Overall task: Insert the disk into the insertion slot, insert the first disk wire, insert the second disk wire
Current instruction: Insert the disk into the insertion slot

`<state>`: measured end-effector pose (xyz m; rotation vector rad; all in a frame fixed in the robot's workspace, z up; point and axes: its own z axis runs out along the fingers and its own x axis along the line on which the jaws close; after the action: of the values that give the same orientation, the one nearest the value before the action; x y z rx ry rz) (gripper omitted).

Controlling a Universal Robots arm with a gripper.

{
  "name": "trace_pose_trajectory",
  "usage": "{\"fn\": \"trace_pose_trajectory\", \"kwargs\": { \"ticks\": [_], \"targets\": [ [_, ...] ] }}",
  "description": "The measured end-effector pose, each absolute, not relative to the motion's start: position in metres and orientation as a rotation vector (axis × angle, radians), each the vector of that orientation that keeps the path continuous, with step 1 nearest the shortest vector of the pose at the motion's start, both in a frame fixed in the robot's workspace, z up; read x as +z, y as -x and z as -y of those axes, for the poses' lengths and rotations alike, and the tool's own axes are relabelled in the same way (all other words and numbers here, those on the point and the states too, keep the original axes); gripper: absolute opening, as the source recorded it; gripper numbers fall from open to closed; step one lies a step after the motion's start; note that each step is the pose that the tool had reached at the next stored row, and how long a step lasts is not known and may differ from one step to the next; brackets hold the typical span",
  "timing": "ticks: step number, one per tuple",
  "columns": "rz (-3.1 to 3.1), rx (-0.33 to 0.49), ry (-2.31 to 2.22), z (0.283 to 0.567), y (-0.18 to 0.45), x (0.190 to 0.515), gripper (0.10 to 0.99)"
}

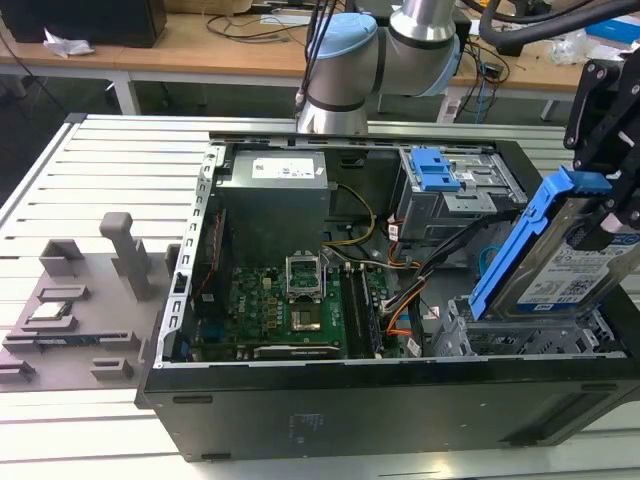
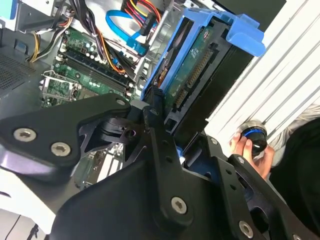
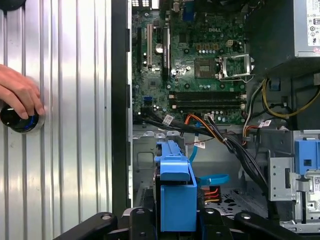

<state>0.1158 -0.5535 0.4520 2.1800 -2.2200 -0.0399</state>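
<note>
Your claw (image 1: pixel 615 215) was clamped on the upper end of the disk (image 1: pixel 560 265), which sat in a blue carrier (image 3: pixel 175 195) and hung over one end of an open computer case (image 1: pixel 300 420). The disk was not level. Its long axis ran on a slant, with the high end at the claw and the low end pointing down and away from it, toward the motherboard (image 1: pixel 290 300).

The slot (image 1: pixel 530 338), a light grey perforated cage, lay below the claw, just under the disk's low end. In the exterior view that low end met the cage's upper rim. Whether it touched the metal or had begun to enter could not be told. Judging from this, the disk had reached the mouth of the slot but was not seated. The slant between disk and bay was the relation that mattered.

In the first wrist view both wires lay loose below the claw, just beside the carrier on the side of the taller cage (image 3: pixel 285 170). The second wire (image 3: pixel 212 178), a light-blue loop, lay close against the first wire (image 3: pixel 212 192), whose orange, red and black leads ended in a flat black plug. Neither looked joined to the disk.

Well away from the claw, outside the case, a hand (image 3: pixel 17 92) rested on a round black knob (image 3: pixel 20 117) on the ribbed table (image 3: pixel 75 150).
</note>
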Motion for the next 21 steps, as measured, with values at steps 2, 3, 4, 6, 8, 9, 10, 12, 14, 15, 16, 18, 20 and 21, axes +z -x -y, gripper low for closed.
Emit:
{"fn": "trace_pose_trajectory", "kwargs": {
  "ticks": [2,3,4,6,8,9,10,12,14,15,16,18,20,21],
  "targets": [
    [2.22,-0.04,-2.18,0.55,-0.115,0.45,0.361],
    [2.22,-0.04,-2.18,0.549,-0.115,0.449,0.361],
    [2.22,-0.04,-2.18,0.548,-0.114,0.447,0.361],
    [2.22,-0.04,-2.18,0.547,-0.114,0.444,0.361],
    [2.22,-0.04,-2.18,0.547,-0.114,0.441,0.361],
    [2.22,-0.04,-2.18,0.547,-0.114,0.438,0.361],
    [2.22,-0.04,-2.18,0.547,-0.113,0.433,0.361],
    [2.22,-0.04,-2.18,0.547,-0.113,0.43,0.361],
    [2.22,-0.04,-2.18,0.547,-0.113,0.426,0.361],
    [2.22,-0.04,-2.18,0.547,-0.113,0.422,0.361],
    [2.22,-0.04,-2.18,0.547,-0.113,0.421,0.361],
    [2.22,-0.04,-2.18,0.547,-0.113,0.417,0.361],
    [2.22,-0.04,-2.18,0.547,-0.113,0.414,0.361],
    [2.22,-0.04,-2.18,0.547,-0.113,0.411,0.361]
  ]
}}
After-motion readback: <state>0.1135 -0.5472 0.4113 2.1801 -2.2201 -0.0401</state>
